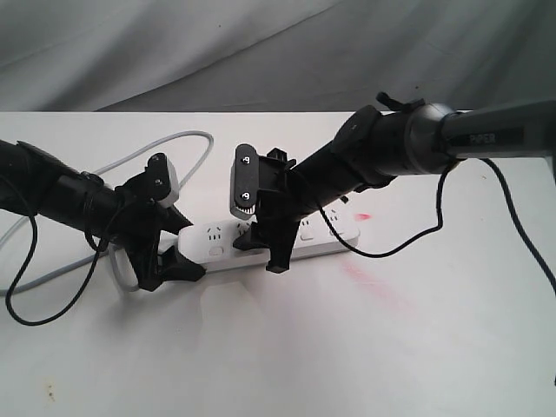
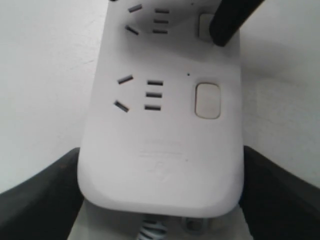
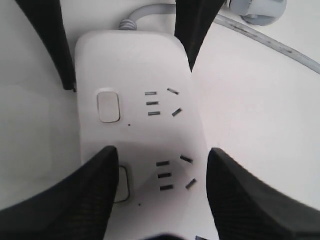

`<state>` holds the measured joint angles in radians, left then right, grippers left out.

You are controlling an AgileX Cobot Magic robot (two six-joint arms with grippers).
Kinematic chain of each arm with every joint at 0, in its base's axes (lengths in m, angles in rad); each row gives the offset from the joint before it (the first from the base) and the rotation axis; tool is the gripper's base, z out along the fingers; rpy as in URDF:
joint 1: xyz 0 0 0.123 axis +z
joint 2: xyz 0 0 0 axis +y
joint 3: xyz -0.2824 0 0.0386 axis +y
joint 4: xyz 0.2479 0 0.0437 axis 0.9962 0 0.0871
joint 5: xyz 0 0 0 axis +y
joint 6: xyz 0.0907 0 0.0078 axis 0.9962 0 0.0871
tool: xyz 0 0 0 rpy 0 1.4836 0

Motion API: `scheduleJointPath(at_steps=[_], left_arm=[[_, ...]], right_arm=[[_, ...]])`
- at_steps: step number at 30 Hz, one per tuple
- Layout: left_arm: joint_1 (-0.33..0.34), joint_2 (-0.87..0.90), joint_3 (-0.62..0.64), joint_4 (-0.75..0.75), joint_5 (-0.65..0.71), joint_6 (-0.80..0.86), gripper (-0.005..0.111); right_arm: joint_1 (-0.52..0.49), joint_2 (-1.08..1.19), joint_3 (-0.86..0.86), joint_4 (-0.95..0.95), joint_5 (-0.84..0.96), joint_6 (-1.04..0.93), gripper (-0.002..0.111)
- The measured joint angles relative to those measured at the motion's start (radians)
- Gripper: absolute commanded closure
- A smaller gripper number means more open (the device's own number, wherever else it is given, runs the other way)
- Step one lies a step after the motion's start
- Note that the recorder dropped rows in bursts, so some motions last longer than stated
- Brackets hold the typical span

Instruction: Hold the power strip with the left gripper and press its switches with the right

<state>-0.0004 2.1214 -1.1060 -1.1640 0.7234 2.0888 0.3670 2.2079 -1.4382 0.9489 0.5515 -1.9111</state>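
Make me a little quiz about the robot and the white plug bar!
1. True or false: the left gripper straddles the power strip at the end where its cord comes out.
2. Counting the switches from the cord end, which one is the right gripper's finger on? A first, B second, C fifth.
3. Fill in: the lettering on the right arm reads ____.
Key: 1 true; 2 B; 3 PIPER.
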Motion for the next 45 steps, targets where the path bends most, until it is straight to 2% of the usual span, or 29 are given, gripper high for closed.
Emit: scheduleJointPath(at_steps=[8, 26, 45], left_arm=[[0.000, 0.000, 0.000, 0.000, 0.000, 0.000, 0.054], [0.000, 0.000, 0.000, 0.000, 0.000, 0.000, 0.054], [0.000, 0.000, 0.000, 0.000, 0.000, 0.000, 0.054]], right_arm=[[-0.008, -0.067, 0.024, -0.090, -0.018, -0.008, 0.057], [-0.058, -0.112, 0.026, -0.096, -0.014, -0.014, 0.057], [-0.059, -0.087, 0.028, -0.100, 0.011, -0.014, 0.057]])
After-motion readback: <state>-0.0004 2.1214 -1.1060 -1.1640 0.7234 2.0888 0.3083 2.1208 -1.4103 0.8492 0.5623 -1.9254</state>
